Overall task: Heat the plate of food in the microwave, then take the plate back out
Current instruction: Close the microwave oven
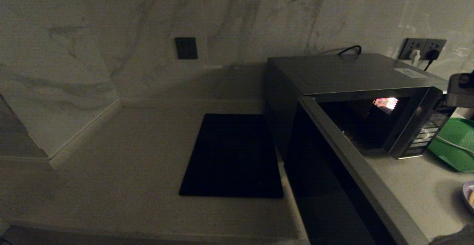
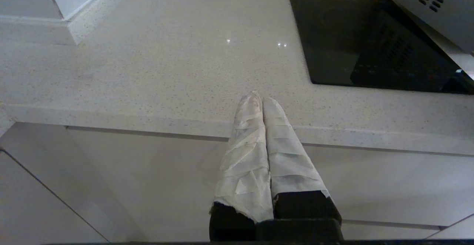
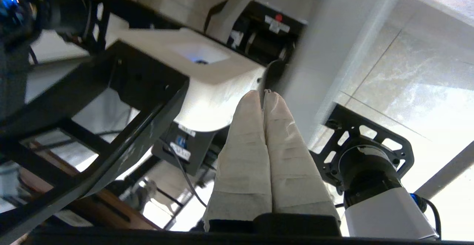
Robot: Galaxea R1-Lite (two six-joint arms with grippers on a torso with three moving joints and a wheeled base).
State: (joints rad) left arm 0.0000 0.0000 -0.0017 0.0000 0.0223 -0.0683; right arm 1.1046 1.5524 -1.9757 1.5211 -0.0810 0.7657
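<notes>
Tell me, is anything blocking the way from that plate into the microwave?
Nothing visible does. The microwave stands with its door swung wide open, its cavity facing the plate of food at the counter's right edge.

Both grippers: left gripper (image 2: 262,98), right gripper (image 3: 263,93), white-taped fingers, black bases; frame seemingly black, white housings

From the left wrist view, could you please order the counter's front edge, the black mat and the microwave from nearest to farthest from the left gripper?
From the left gripper, shut:
1. Counter's front edge, just beneath the fingertips.
2. Black mat, farther in on the counter.
3. Microwave, beyond the mat.
</notes>
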